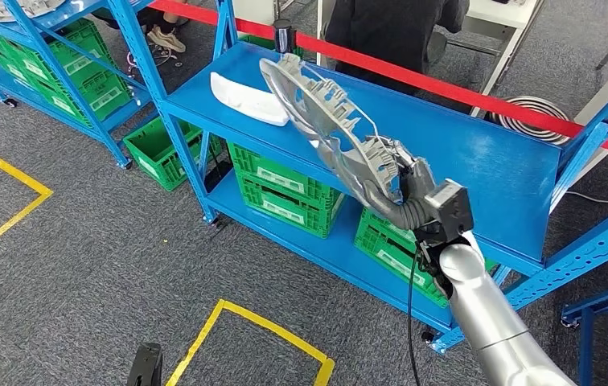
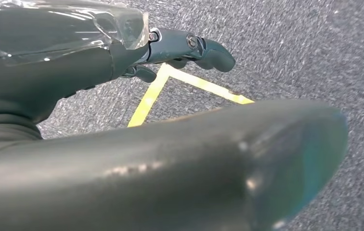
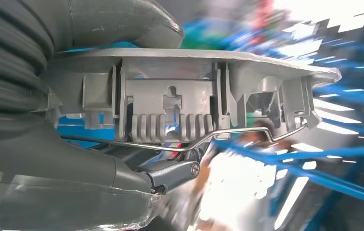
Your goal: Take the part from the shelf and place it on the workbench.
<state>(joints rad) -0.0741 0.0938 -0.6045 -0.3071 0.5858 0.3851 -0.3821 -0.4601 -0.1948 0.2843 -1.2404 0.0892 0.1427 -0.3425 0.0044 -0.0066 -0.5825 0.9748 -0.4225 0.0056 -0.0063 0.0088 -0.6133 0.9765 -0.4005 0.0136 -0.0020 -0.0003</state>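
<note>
The part (image 1: 329, 129), a round silver moulded plastic wheel cover with ribs, clips and a thin wire spring on its back, is already off the blue shelf (image 1: 478, 161) and held in the air above it, slanting up and away from the right robot hand (image 1: 409, 189), so the picking step looks done and the carrying step is in hand. The right robot hand is closed around the near edge of the part: in the right wrist view the thick thumb (image 3: 122, 19) lies across one face of it and a darker finger (image 3: 170, 174) curls under the other. A second, white part (image 1: 248, 98) lies on the shelf just beyond the lifted one. The left robot hand (image 2: 180, 48) hangs over the grey carpet near a yellow floor marking (image 2: 151, 94), its fingers loosely curled with nothing in them. No counter can be made out in these views, so the next move probably calls for turning away from the shelf, keeping the free edge clear of the blue uprights (image 1: 228, 48) and the red barrier tape (image 1: 445, 84), then lowering the part flat.
</note>
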